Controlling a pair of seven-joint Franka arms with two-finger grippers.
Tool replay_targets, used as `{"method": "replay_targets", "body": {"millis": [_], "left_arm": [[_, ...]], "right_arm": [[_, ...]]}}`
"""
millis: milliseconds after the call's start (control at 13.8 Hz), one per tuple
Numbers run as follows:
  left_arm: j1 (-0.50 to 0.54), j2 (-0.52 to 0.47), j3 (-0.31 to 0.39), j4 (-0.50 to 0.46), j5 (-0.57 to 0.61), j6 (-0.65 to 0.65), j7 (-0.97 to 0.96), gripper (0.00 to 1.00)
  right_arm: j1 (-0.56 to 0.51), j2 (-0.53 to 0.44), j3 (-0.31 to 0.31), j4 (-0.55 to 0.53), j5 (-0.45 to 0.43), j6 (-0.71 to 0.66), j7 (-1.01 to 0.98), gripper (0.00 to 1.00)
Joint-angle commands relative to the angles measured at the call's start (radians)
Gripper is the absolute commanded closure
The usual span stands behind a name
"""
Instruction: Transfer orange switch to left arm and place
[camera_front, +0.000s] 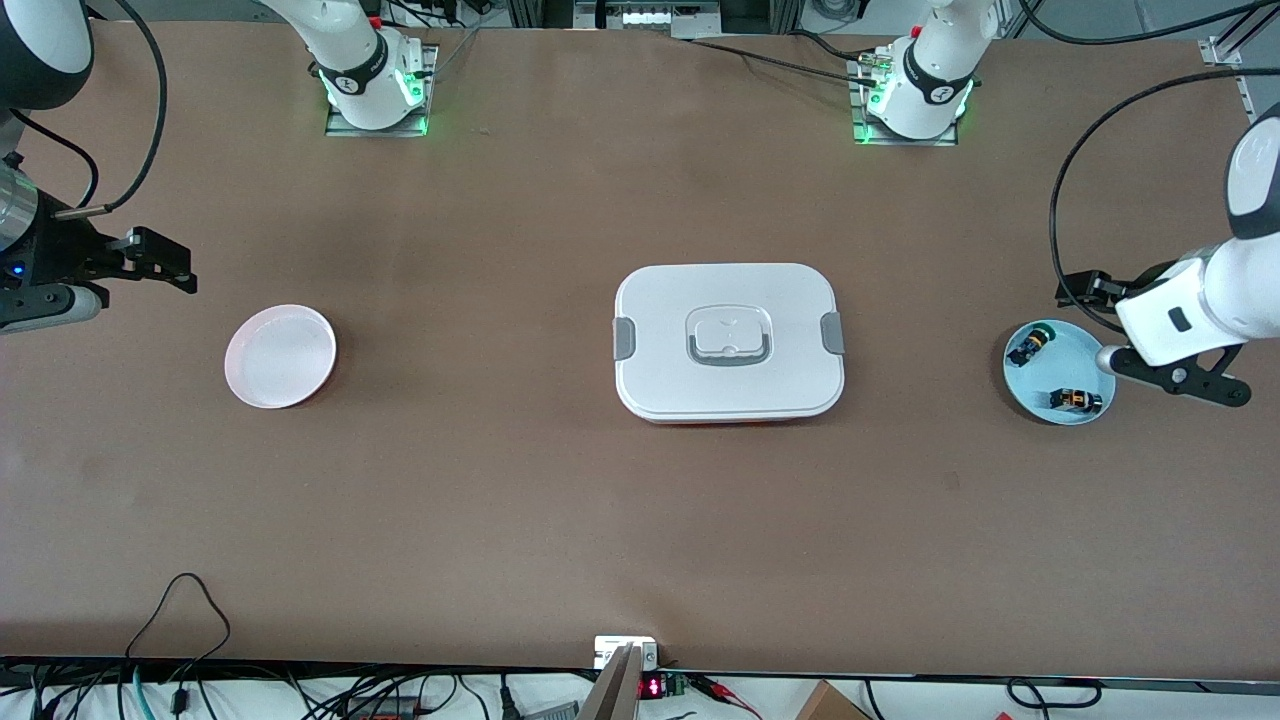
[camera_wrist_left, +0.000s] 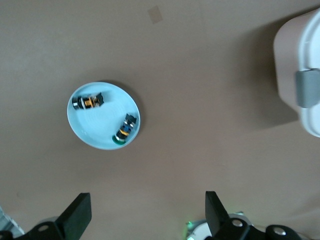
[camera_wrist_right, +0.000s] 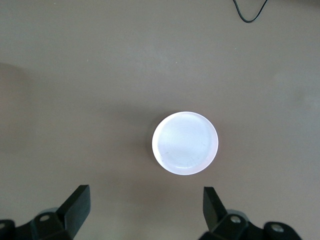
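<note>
The orange switch (camera_front: 1076, 401) lies on a light blue plate (camera_front: 1085, 350) at the left arm's end of the table; in the left wrist view the orange switch (camera_wrist_left: 88, 102) rests near the plate's rim. My left gripper (camera_wrist_left: 147, 199) hangs open and empty, up in the air beside that plate. The box (camera_front: 729, 341), white with grey side clips and a recessed lid handle, stands closed at the table's middle. At the right arm's end of the table my right gripper (camera_wrist_right: 146, 196) hovers open and empty beside a white plate (camera_wrist_right: 185, 142).
A second switch with a green cap (camera_front: 1031, 345) shares the blue plate, farther from the front camera than the orange one. The white plate (camera_front: 280, 356) holds nothing. Cables (camera_front: 180, 610) trail along the table's near edge. The arm bases (camera_front: 372, 85) stand at the edge farthest from the camera.
</note>
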Motion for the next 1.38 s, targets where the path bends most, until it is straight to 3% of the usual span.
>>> {"method": "replay_targets", "body": {"millis": [0,145,217,507,652,870,1304], "left_arm": [[-0.055,0.017,-0.008,0.138,-0.015,-0.117,-0.150,0.00],[-0.053,0.023,0.008,0.131,-0.022,-0.107,-0.158,0.00],[-0.064,0.004,0.068,0.113,-0.060,-0.055,-0.163,0.00],[-0.315,-0.219,0.477,-0.138,-0.249,0.160,-0.163,0.00],[-0.415,-0.286,0.600,-0.273,-0.260,0.279,-0.155,0.00],[-0.455,-0.363,0.617,-0.398,-0.245,0.429,-0.151,0.00],[-0.438,-0.343,0.622,-0.395,-0.245,0.351,-0.049,0.00]], "right_arm": [[-0.001,-0.003,0.004,0.010,-0.009,-0.004,0.005,0.00],[-0.001,-0.001,0.004,0.010,-0.009,-0.004,0.004,0.00],[-0.001,-0.003,0.004,0.010,-0.007,-0.004,0.004,0.00],[-0.001,-0.003,0.004,0.012,-0.007,-0.003,0.004,0.00],[-0.001,-0.001,0.004,0.010,-0.007,-0.003,0.004,0.00],[-0.001,-0.001,0.004,0.010,-0.007,-0.003,0.005,0.00],[-0.008,0.000,0.004,0.010,-0.004,-0.001,0.004,0.00]]}}
